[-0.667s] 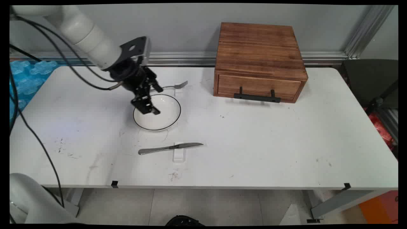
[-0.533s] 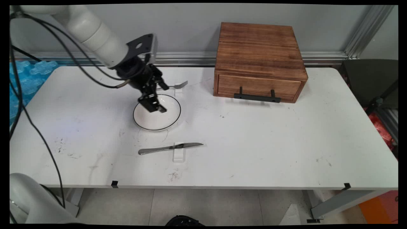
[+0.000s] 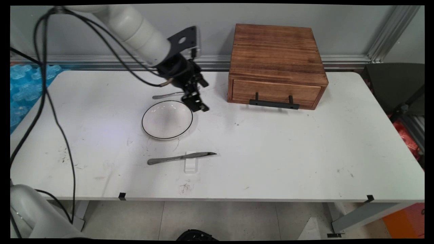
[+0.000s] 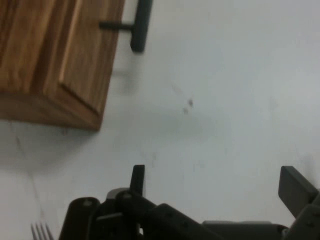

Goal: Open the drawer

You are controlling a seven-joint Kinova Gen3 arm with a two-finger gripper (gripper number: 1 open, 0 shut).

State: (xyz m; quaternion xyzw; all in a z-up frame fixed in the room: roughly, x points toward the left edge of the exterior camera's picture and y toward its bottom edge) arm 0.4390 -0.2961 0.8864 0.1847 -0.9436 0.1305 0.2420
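Hand view showed the gripper point(image 4: 215, 182) with its jaws spread wide and nothing between them, only bare white table point(image 4: 235, 100) in the gap. One fingertip point(image 4: 137, 176) stood at lower centre of that frame, the other at the lower right edge. Fork point(image 4: 42, 231) tines showed at the bottom left corner, beside the black linkage. The wooden drawer box point(image 4: 55, 60) filled the upper left of the hand view, its black handle point(image 4: 140, 25) at top centre.

Main view put the gripper point(image 3: 200, 107) just above centre-left of the frame, pointing down and to the right, over the table point(image 3: 288, 152) just beside the right rim of the white bowl point(image 3: 167, 119). The fingers were clear of the table. The fork point(image 3: 168, 95) lay just above the bowl in the frame, its handle pointing left and its head hidden behind the gripper. The bowl was black-rimmed and upright. A knife point(image 3: 181, 157) lay below the bowl, across a small white rest point(image 3: 191, 166), well apart from the gripper. The drawer box point(image 3: 276, 64) sat at upper centre-right, drawer shut, handle point(image 3: 274, 103) facing the near side.
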